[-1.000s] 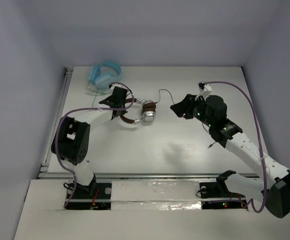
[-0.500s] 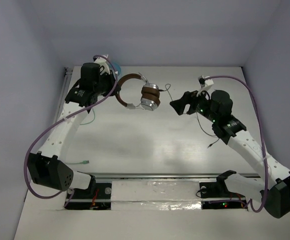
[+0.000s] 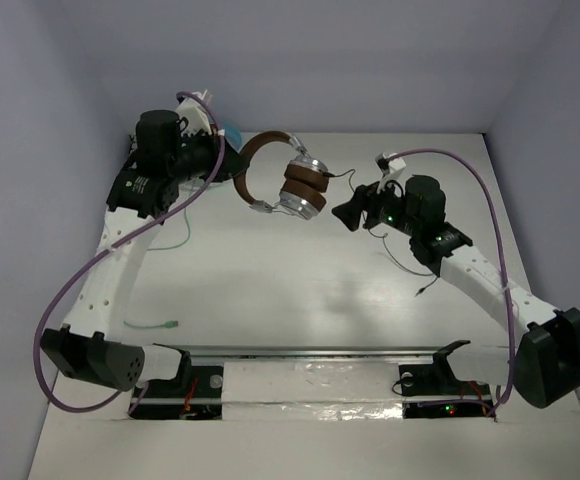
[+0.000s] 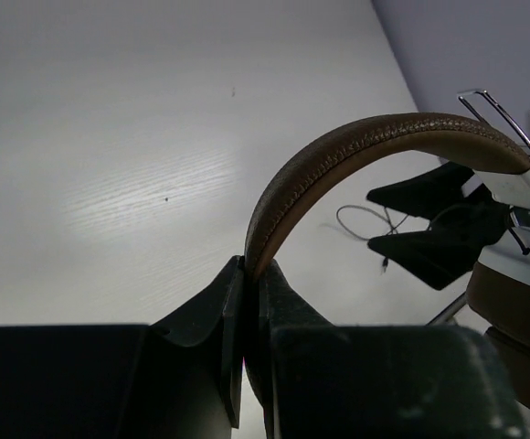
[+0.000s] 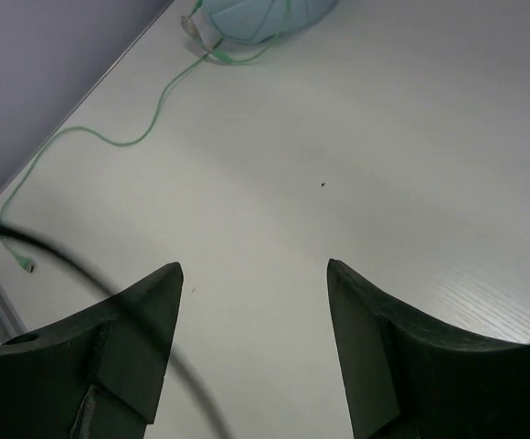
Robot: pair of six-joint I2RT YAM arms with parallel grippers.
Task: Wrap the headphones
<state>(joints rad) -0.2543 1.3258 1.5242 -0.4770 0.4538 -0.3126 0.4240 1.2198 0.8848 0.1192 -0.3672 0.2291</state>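
Clenched on the brown headband: left tool [image 4: 249, 274], jaws pressed flat against the leather with no visible gap. Released and holding nothing: right tool [image 5: 254, 302], fingers spread wide, parked just beside the earcups in the top view. Located at the far middle of the worktop [image 3: 300, 290]: headphones [image 3: 292, 185], apparently hoisted by the headband, both earcups closed together and hanging on the side toward the right tool. Loose and unwound: thin black cable [image 5: 64, 256], running from the earcups, passing close under the right tool and trailing over the worktop to a free end near the right forearm. No turn of cable found around headband or earcups. Judged as an early stage: pickup complete, winding not yet begun. Left to do, by this reading: catch the cable with the right tool, lay it in turns around the headphones, tuck in the free end. Disregard the light blue headphones [image 5: 265, 14] and green cable [image 5: 110, 137] at far left.
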